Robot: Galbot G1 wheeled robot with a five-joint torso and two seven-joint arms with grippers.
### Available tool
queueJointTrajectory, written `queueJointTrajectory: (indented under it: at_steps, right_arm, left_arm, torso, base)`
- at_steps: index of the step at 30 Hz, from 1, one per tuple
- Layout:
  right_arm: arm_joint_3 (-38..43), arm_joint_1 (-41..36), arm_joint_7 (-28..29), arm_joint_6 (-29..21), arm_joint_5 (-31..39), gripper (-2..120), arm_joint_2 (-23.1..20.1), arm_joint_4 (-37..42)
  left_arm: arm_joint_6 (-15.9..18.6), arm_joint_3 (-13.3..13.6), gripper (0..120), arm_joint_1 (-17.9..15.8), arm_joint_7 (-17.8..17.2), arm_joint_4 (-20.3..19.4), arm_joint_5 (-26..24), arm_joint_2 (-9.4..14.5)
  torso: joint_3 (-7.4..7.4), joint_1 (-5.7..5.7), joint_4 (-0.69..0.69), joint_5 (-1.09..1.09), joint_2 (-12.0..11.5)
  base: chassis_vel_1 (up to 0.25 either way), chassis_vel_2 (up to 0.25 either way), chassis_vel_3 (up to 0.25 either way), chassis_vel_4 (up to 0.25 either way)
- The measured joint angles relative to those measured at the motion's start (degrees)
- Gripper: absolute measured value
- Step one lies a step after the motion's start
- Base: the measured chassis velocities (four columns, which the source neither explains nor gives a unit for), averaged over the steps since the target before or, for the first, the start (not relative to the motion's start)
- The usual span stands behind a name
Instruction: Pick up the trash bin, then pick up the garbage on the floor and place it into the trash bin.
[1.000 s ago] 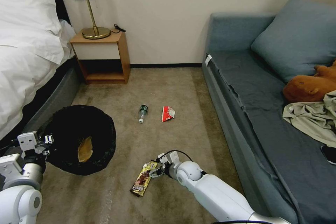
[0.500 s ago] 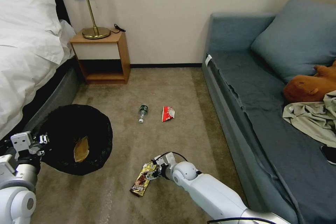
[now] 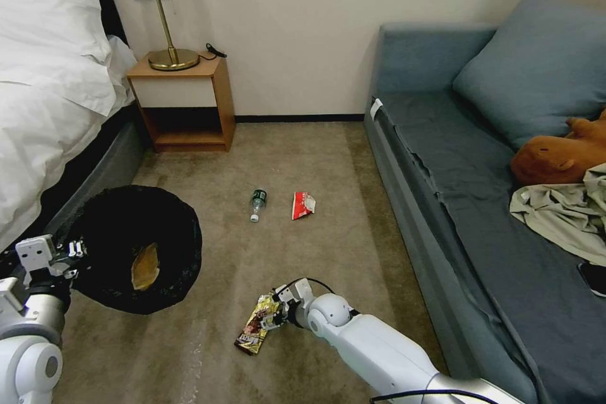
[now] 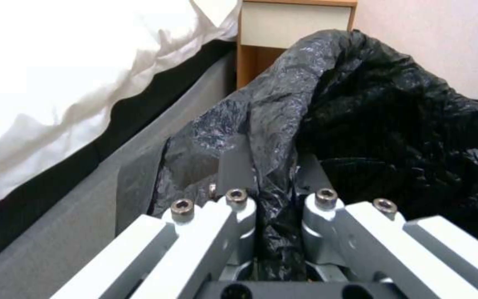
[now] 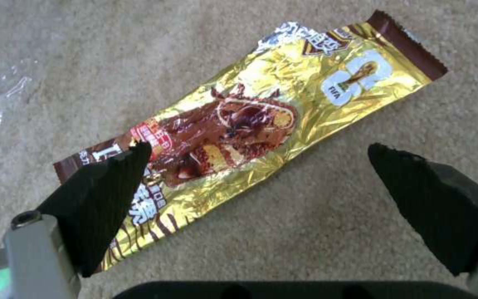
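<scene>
The trash bin (image 3: 113, 227), lined with a black bag, hangs at the left above the carpet. My left gripper (image 3: 71, 257) is shut on its rim, the bag (image 4: 394, 124) pinched between the jaws of that gripper (image 4: 275, 187). A tan paper wrapper (image 3: 144, 267) lies inside. On the carpet lies a gold-brown snack-bar wrapper (image 3: 254, 326) (image 5: 261, 112); my right gripper (image 3: 275, 314) (image 5: 261, 155) hovers open just over it, one finger (image 5: 106, 187) above its end. A small clear bottle (image 3: 257, 204) and a red-and-white packet (image 3: 303, 204) lie farther off.
A white bed (image 3: 44, 107) runs along the left, with a wooden nightstand (image 3: 183, 104) and lamp (image 3: 172, 58) by the wall. A blue-grey sofa (image 3: 480, 214) with a cushion, plush toy (image 3: 555, 158) and cloth borders the right. Open carpet lies between them.
My right gripper has dropped lower and nearer onto the gold wrapper. The left arm has shifted the bin slightly to the left.
</scene>
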Motion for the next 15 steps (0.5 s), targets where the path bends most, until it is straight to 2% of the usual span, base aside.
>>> queueJointTrajectory:
  at_steps: [15]
  right_arm:
    - [-2.3,0.6,-1.6,0.3,-0.2,100,1.0,-0.4]
  left_arm:
    - [-0.1,0.0,5,-0.3,0.2,0.5,0.0,0.4]
  torso:
    - [0.0,0.0,0.0,0.0,0.0]
  base:
    - [0.0,0.0,0.0,0.0]
